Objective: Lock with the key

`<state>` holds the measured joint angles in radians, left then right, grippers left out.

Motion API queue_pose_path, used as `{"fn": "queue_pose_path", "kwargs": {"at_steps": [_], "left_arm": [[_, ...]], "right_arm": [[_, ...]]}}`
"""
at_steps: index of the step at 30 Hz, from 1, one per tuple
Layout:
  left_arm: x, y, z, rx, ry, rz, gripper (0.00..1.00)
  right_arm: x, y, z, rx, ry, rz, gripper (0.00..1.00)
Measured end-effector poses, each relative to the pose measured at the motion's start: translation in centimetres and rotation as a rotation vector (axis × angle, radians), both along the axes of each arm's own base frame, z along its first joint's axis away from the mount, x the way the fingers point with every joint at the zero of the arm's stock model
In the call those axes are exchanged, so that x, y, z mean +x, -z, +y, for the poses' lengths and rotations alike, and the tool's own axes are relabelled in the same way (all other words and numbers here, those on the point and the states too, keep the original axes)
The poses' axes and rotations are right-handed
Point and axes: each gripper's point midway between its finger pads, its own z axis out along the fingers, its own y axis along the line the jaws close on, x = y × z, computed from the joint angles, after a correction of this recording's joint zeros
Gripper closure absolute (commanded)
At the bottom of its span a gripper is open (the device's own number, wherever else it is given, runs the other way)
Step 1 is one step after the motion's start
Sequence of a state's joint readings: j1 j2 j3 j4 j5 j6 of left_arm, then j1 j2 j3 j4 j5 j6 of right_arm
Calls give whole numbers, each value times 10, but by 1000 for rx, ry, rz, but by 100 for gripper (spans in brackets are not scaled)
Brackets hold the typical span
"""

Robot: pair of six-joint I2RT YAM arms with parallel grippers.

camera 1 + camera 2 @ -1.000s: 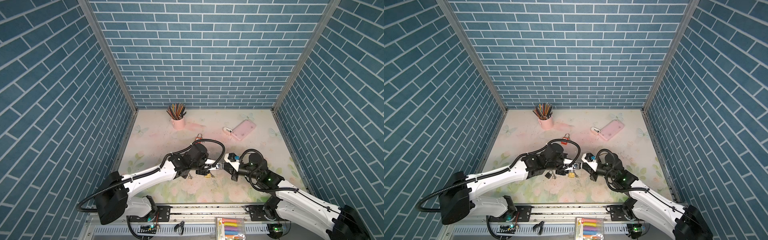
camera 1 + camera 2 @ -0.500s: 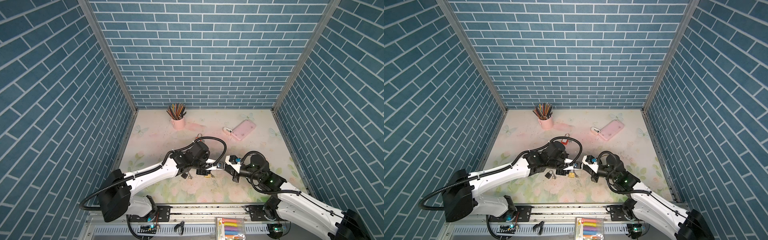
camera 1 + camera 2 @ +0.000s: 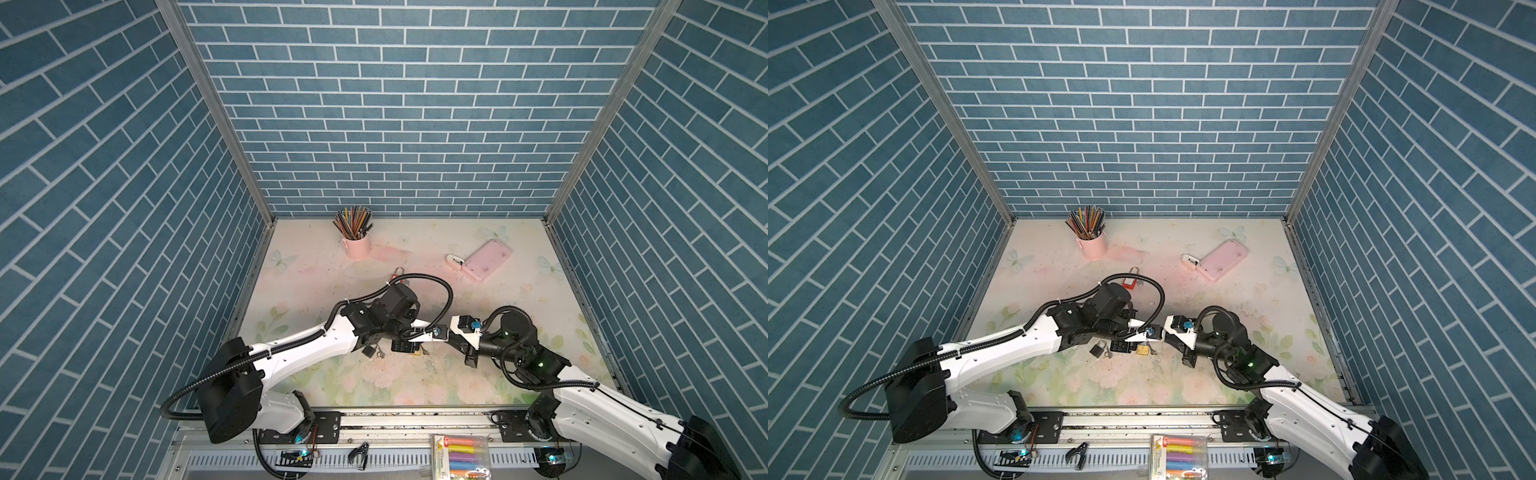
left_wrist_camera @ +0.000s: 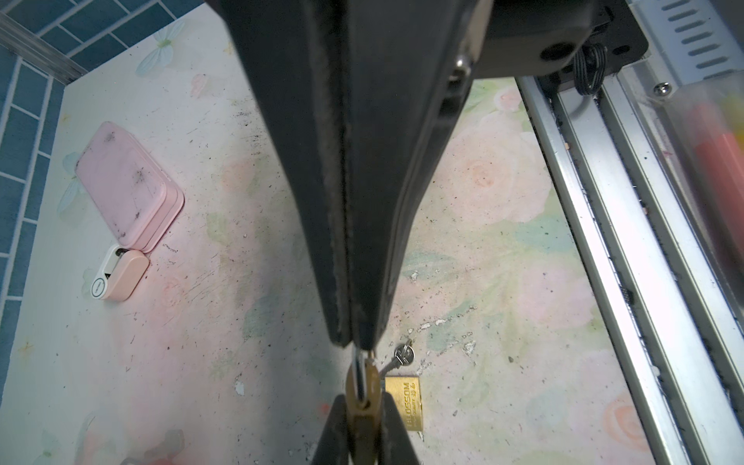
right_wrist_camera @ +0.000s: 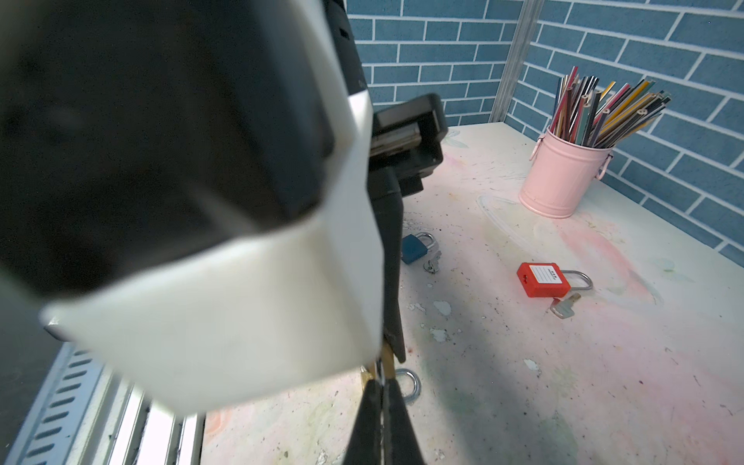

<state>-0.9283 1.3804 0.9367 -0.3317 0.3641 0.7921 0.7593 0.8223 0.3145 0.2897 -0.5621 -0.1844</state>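
The left pincer (image 4: 362,402) gripped a brass padlock (image 4: 372,382) low over the worktop (image 4: 161,362), and the right pincer (image 4: 354,342), closed on what seemed the key (image 4: 358,368), met it; locking itself looked not finished.

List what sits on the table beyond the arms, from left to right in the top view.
Pink cup of pencils → red padlock → small white-and-pink gadget → pink case.
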Motion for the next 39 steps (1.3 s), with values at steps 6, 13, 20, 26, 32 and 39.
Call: {"fn": "queue_pose_path", "kwargs": {"at_steps": [6, 13, 20, 26, 32, 39], "left_arm": [[0, 0, 0, -1, 0, 8, 100], [-2, 0, 0, -9, 2, 27, 100], [-1, 0, 1, -10, -7, 25, 100], [-1, -7, 6, -46, -33, -8, 100], [0, -18, 7, -96, -51, -33, 100], [1, -18, 9, -111, -78, -13, 100]], "right_arm": [[0, 0, 1, 4, -5, -3, 100], [0, -2, 2, 12, -10, -8, 100], [1, -2, 5, 20, -17, -11, 100], [0, -5, 7, 49, -27, -14, 100], [0, -8, 8, 82, -23, -31, 100], [2, -9, 10, 99, -13, -31, 100]]}}
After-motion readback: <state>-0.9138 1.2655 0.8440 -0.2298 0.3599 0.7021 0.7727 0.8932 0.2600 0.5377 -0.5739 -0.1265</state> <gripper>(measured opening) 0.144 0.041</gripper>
